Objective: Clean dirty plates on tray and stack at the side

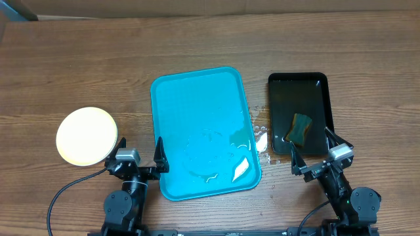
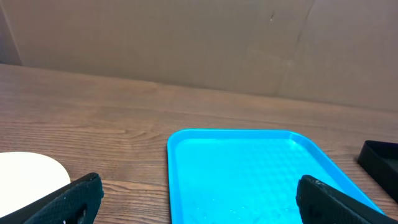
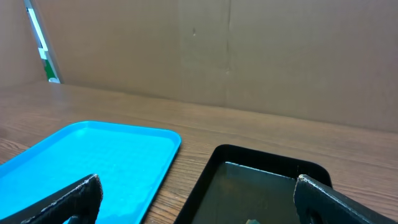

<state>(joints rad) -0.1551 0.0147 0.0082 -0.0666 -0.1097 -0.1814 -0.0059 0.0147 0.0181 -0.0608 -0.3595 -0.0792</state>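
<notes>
Judging by the layout, the task is reckoned done: no plates are seen on the tray [image 1: 197,98], the plates [image 1: 85,136] are stacked at its left, and left gripper [image 1: 140,152] and right gripper [image 1: 314,149] are held apart, empty.

The tray [image 1: 197,98] is lying at the middle of the table [image 1: 65,65], with a plate [image 1: 85,136] sitting well apart to its left. A narrower tray [image 1: 296,75] is lying just beside it on the right, holding a sponge [image 1: 301,129] toward its near end. Between the two trays, water drops [image 1: 261,139] are sitting on the table
</notes>
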